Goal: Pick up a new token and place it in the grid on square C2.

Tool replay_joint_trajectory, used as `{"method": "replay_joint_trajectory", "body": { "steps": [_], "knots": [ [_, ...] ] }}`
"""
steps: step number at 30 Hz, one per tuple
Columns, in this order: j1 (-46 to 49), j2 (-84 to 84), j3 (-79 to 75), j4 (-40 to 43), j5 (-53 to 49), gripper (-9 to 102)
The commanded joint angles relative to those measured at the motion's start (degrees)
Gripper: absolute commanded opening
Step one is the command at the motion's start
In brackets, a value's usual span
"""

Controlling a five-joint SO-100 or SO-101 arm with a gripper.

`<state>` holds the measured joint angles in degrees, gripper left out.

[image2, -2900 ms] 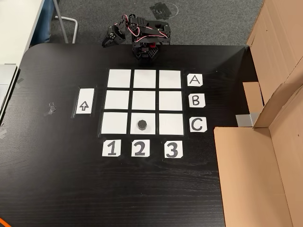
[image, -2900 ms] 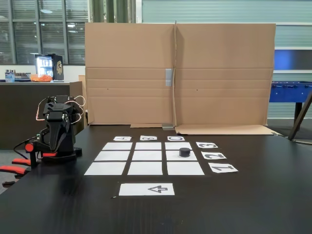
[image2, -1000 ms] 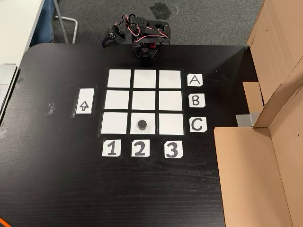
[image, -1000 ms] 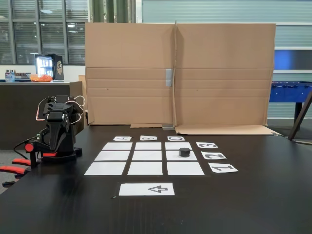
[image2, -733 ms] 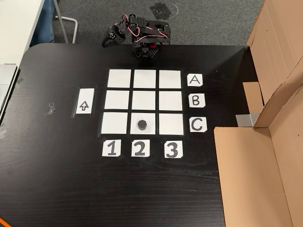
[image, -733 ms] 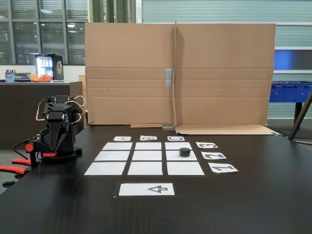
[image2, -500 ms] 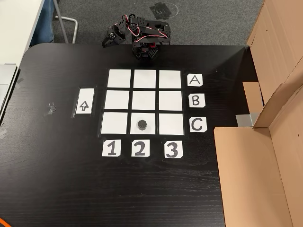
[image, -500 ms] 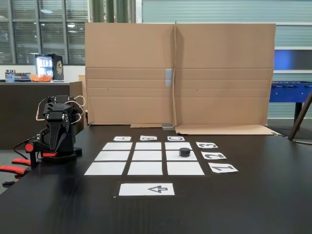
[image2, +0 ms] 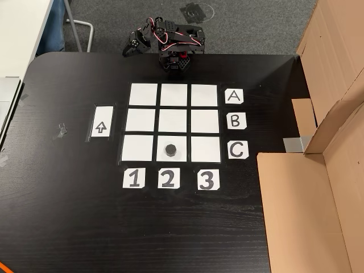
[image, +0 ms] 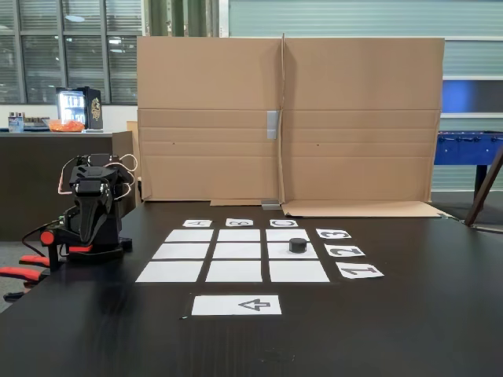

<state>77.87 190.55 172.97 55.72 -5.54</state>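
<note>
1. In the fixed view from table height, the black arm (image: 93, 212) sits folded at the table's left edge, well apart from the grid of nine white paper rectangles (image: 234, 253).
2. Its gripper (image2: 136, 44), seen from above, is tucked off the table edge; its jaws are fully shut, and nothing shows in them.
3. The small black squat token (image2: 170, 150) rests on square C2 (image2: 171, 157), the white rectangle in line with the "C" card (image2: 238, 150) and the "2" card (image2: 168, 178), on the grid's far side from the gripper.
</note>
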Motion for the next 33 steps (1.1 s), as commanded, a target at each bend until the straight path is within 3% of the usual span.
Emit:
{"method": "replay_joint_trajectory", "body": {
  "steps": [1, 33],
  "knots": [
    [-0.3, 0.0, -0.3, -0.4, -0.2, -1],
    [-2.5, 0.0, 0.2, -1.8, -1.5, -1]
  ]
}}
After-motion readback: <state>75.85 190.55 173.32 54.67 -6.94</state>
